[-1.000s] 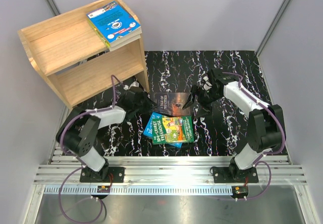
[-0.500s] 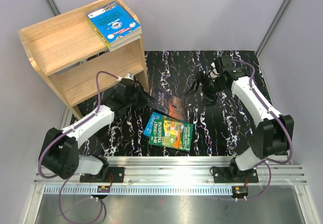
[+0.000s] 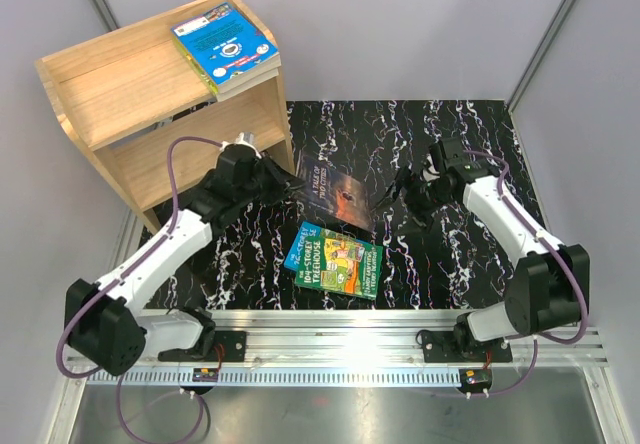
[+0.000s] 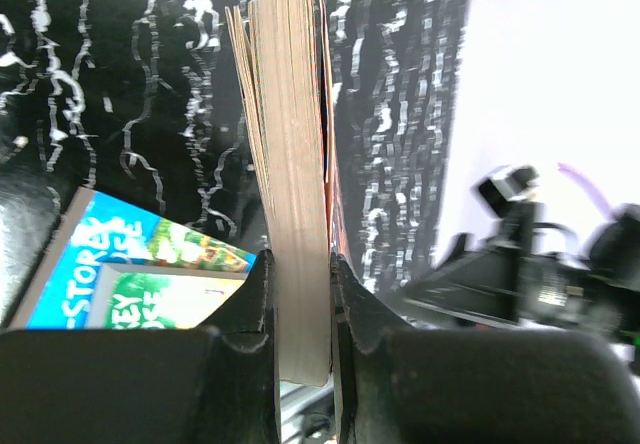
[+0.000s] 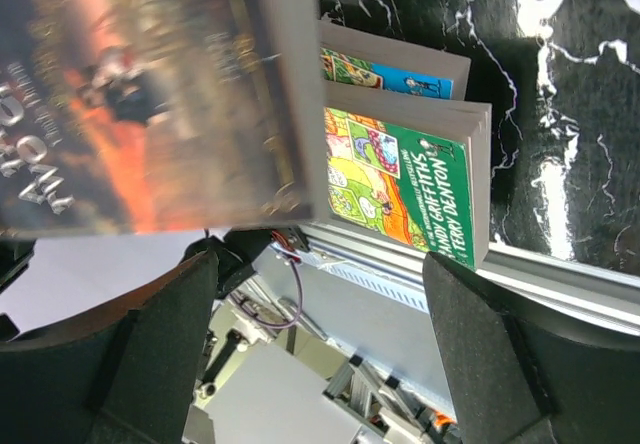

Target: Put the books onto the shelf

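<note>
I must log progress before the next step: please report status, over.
Left gripper shut on dark brown book. Right gripper open, close beside it. Two books flat on table. Way to shelf looks open.

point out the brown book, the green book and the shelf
brown book (image 3: 338, 194), top view, middle of its cover
green book (image 3: 348, 264), top view, middle of its front cover
shelf (image 3: 120, 92), top view, bare top board

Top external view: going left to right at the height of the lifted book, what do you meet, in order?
shelf → left fingers, shut on the brown book → brown book → right fingers, open
</note>
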Available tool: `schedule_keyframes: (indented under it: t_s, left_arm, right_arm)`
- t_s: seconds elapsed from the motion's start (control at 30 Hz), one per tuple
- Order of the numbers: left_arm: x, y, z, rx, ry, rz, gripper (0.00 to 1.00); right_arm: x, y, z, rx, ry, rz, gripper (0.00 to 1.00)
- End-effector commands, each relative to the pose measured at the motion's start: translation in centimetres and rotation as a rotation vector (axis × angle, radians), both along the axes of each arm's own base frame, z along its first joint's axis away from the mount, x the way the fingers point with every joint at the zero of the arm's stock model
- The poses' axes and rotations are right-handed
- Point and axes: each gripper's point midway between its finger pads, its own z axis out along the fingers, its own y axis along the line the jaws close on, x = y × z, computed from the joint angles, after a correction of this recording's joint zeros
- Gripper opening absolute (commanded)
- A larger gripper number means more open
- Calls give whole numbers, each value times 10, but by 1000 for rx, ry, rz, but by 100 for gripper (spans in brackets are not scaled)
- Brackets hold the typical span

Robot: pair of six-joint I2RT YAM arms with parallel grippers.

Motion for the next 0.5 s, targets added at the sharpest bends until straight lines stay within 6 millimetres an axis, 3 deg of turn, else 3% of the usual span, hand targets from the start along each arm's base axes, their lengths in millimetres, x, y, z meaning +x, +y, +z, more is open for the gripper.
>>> schedule_keyframes:
  t_s: [0.0,0.17,0.2,0.37,0.47]
  left_arm:
    - [-2,-11,112,-234,-228,-29,0]
    - [-16,-7,144,-238,-287,-64,0]
    - [-19,-8,161,-246,-321,-82,0]
    - [-37,-5,182,-235,-364,-137,0]
    - [-43,-6,182,-281,-357,-142,0]
  right_arm:
    - [2,7,14,83,-35,-43,90]
    - [1,19,29,202,-66,-61,91]
    - [2,20,35,221,-77,-66,91]
    - [14,34,97,402,-264,-56,93]
    - [19,40,125,486,-321,-51,94]
